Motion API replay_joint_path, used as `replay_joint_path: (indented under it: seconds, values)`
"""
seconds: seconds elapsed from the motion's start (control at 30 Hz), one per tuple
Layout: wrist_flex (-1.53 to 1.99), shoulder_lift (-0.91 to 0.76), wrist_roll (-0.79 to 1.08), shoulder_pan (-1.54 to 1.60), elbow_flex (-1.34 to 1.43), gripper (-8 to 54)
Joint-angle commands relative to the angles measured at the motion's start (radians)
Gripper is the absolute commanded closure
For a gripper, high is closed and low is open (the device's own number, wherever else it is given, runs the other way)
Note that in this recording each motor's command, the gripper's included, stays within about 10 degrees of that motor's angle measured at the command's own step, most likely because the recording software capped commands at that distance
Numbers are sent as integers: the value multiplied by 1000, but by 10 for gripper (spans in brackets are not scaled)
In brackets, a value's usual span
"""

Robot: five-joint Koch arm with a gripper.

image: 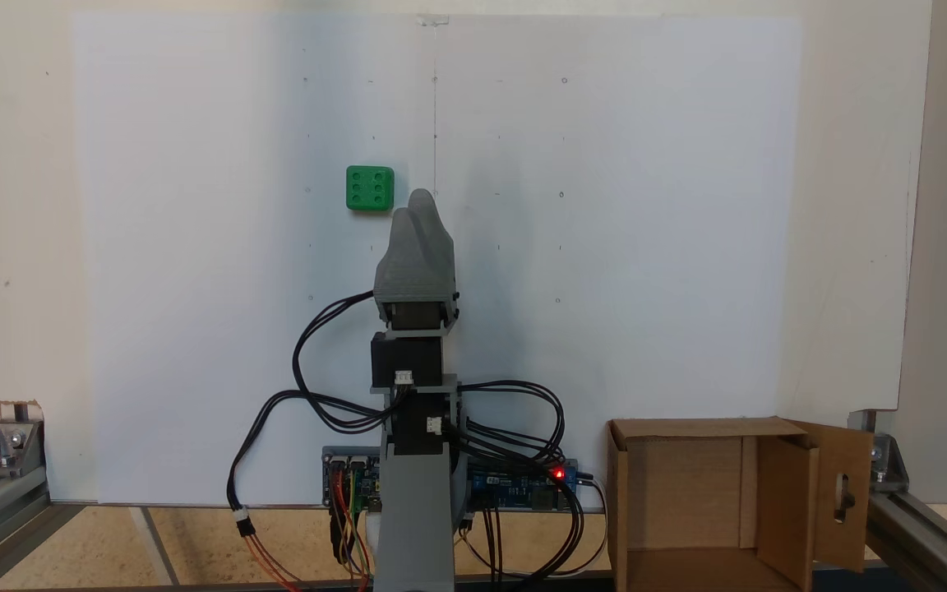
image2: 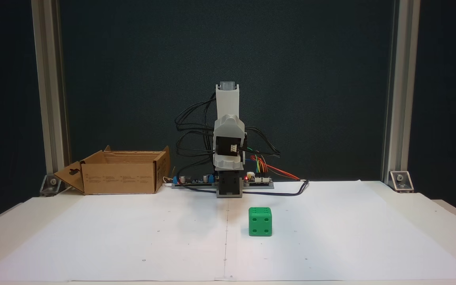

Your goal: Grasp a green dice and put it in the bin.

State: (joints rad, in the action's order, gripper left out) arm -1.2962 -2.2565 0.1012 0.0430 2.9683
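The green dice [image: 370,188] rests on the white paper with its six-pip face up; in the other fixed view the dice [image2: 260,221] stands alone in front of the arm, slightly to the right. My gripper [image: 412,205] is open and holds nothing. Its two grey tips are apart, a short gap to the right of the dice and above the paper. The arm [image2: 228,118] is reaching forward from its base over the paper. The bin [image: 671,485], an open brown cardboard box with a slotted flap, sits beside the base; in the front-on fixed view the bin [image2: 117,182] is at the back left.
Circuit boards and looping black cables [image: 523,485] lie around the arm's base. Aluminium frame posts with corner brackets [image2: 400,180] stand at the table's back corners. The white paper sheet [image: 646,247] covers most of the table.
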Motion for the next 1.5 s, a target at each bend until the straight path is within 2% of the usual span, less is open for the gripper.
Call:
replay_joint_path:
  seconds: [0.0, 0.23, 0.73, 1.1, 1.47]
  values:
    - [-20, -114, 6, -3, -3, 31]
    - [-74, -114, 6, -2, 75, 28]
    - [-21, -114, 8, -2, 38, 29]
    - [480, -114, 6, -20, -209, 23]
    - [1216, -110, -67, -18, -514, 25]
